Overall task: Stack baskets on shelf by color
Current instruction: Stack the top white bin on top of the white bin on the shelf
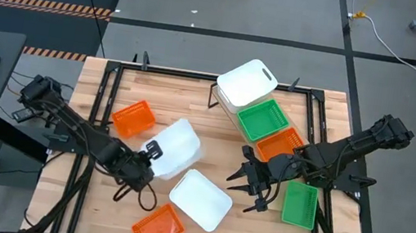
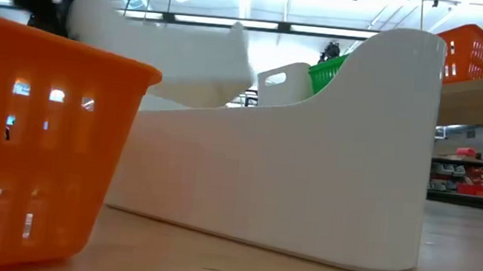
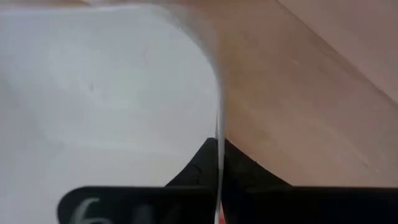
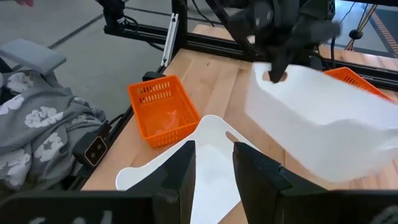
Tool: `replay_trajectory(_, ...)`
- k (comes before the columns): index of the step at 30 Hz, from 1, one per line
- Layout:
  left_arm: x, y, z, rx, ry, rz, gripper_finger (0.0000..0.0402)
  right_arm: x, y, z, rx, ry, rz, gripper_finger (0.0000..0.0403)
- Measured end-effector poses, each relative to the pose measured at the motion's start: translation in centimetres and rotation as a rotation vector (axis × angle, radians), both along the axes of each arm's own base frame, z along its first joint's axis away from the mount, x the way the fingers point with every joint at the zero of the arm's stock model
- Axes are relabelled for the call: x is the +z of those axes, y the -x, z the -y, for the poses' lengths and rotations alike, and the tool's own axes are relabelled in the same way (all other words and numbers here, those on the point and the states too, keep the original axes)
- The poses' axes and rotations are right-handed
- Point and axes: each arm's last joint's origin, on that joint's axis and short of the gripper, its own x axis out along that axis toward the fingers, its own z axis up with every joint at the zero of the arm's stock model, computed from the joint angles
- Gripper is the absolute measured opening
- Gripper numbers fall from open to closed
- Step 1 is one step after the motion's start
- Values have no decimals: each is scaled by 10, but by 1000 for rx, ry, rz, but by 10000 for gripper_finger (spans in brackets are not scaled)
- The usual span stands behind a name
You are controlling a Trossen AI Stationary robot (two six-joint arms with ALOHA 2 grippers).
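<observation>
Baskets lie scattered over the surface (image 1: 112, 94), and 3 sit on the slanted shelf (image 1: 230, 107) at the far side. Nearest the front edge is an orange basket (image 1: 158, 227), with a white basket (image 1: 200, 199) just behind it to the right. The left end effector (image 1: 149, 156) sits left of centre at the end of a low, outstretched arm, its fingers pressed together on the rim of a second white basket (image 1: 177, 149); the left wrist view shows that thin white wall pinched between the 2 dark fingers (image 3: 199, 165). In the low view this basket appears tilted and raised off the wood.

The right end effector (image 1: 251, 187) hangs right of centre, its arm reaching in from the right edge, fingers partly spread and gripping nothing. A green basket (image 1: 300, 205) lies just to its right. Farther back on the left another orange basket (image 1: 133, 118) rests alone.

On the shelf, running from far to near, are a white basket (image 1: 246, 82), a green one (image 1: 263, 121) and an orange one (image 1: 280, 144), close together in a row.
</observation>
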Motion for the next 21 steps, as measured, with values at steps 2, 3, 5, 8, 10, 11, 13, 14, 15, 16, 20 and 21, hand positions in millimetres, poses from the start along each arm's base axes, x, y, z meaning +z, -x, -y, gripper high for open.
replay_trajectory(2,15,-7,0,25,1,61,3,0,0,0,0,0,0,113)
replay_trajectory(3,24,-10,-2,53,6,89,3,0,0,0,0,0,0,113)
replay_trajectory(5,41,-16,-7,117,31,141,2,0,0,0,0,-1,0,113)
replay_trajectory(8,67,-25,-18,155,48,193,2,0,0,0,-6,-12,-3,113)
replay_trajectory(10,84,-29,-25,144,41,222,2,0,0,0,-12,-26,-8,113)
replay_trajectory(11,92,-31,-29,134,35,239,2,0,0,0,-14,-31,-10,113)
replay_trajectory(13,105,-35,-39,115,13,262,1,0,0,0,-20,-40,-16,113)
replay_trajectory(14,112,-37,-45,108,0,271,1,-1,0,0,-22,-43,-20,113)
replay_trajectory(15,117,-39,-52,103,-15,275,1,-1,0,0,-23,-42,-23,113)
replay_trajectory(16,122,-41,-60,104,-29,281,1,-1,1,0,-23,-41,-25,113)
replay_trajectory(20,140,-49,-94,114,-93,315,1,-1,0,0,-23,-42,-25,113)
replay_trajectory(21,143,-52,-103,127,-111,325,1,-1,0,0,-23,-41,-24,113)
